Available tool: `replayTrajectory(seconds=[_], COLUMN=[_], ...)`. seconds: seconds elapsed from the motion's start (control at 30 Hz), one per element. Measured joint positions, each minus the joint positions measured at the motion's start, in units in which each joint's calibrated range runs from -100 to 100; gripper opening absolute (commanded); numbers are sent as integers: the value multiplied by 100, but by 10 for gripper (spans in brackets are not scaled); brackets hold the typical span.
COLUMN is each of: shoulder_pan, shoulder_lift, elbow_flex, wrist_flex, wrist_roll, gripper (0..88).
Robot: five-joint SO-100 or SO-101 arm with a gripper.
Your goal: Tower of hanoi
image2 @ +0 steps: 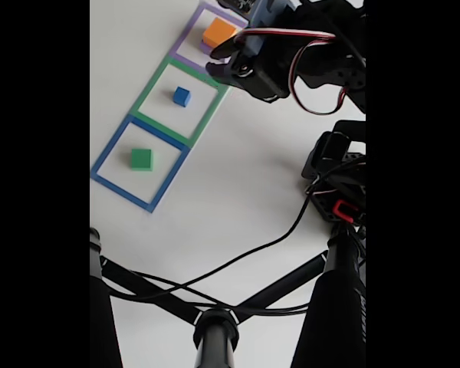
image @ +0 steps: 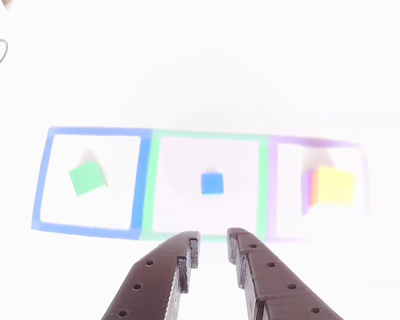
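In the other view, the jaws (image: pixel 212 250) hang parted and empty over the white worktop (image: pixel 200 80), lined up with the small blue cube (image: pixel 212 183) in the green outline (image: pixel 153 187). The green block (image: pixel 87 179) sits left in the blue outline (image: pixel 143 180); the orange-yellow block (image: pixel 336 185) rides on the purple block (image: pixel 308 190) at right.

In the fixed view, the arm hovers near that stack (image2: pixel 218 32); the blue cube (image2: pixel 182 96) and green block (image2: pixel 141 159) lie apart. They look light, rigid and matte: pinch two opposite flat sides.

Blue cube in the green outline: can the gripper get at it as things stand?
Probably yes. The blue cube stands alone, nothing on it or beside it, and the gripper has its fingers parted just short of it.
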Motion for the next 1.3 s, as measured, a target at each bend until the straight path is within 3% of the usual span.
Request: replayTrajectory(seconds=[0.13,0.3,0.53,0.7,1.03,1.3], shoulder_pan=[278,557,860,1187,1384,1228], shoulder_lift=[76,25,-144,-937,-1857,-1452], elbow_flex=[-1253,-1462,-165,1923,5936,8468], wrist_flex=[1156,1292,915,-522,-3828,-7673], wrist_roll=[-158,-355,-79,-79,-79,-79], gripper=[1,42,204,254,254,258])
